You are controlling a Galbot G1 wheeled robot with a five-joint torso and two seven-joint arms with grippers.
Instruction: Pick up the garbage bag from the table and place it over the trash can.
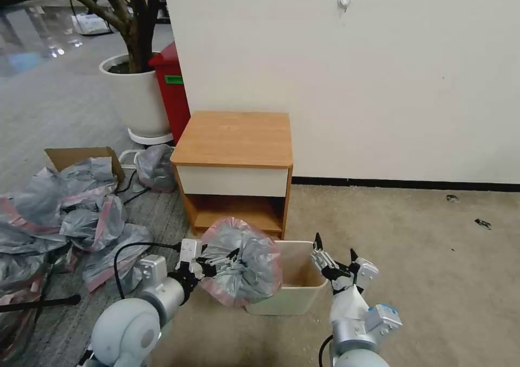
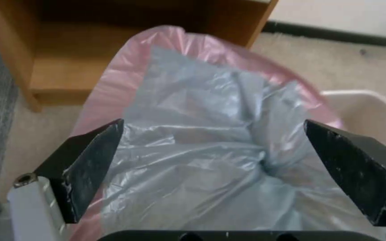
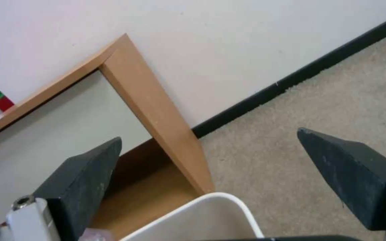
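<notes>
I have the left tool [image 1: 219,262] low in front of the bench [image 1: 235,139], its fingers [image 2: 90,164] spread wide. The garbage bag [image 1: 244,261] bulges between and ahead of them; from my left wrist camera the grey plastic [image 2: 211,150] lies in the gap, but I cannot tell whether either finger is actually gripping it. The bag's pink rim arches up in front of the bench's open shelf, and the bag sits against the left side of the trash can [image 1: 295,296], draping over that edge. The can stands on the carpet just in front of the bench's lower right corner.

My right tool [image 1: 336,261] hangs just at the right side of the can, open wide and holding nothing. In the right wrist camera I see its fingers [image 3: 85,177] apart, with the can's pale rim [image 3: 229,207] between them and the bench's side panel [image 3: 157,113] beyond.

A heap of similar bags [image 1: 59,215] lies on the floor to my left.
</notes>
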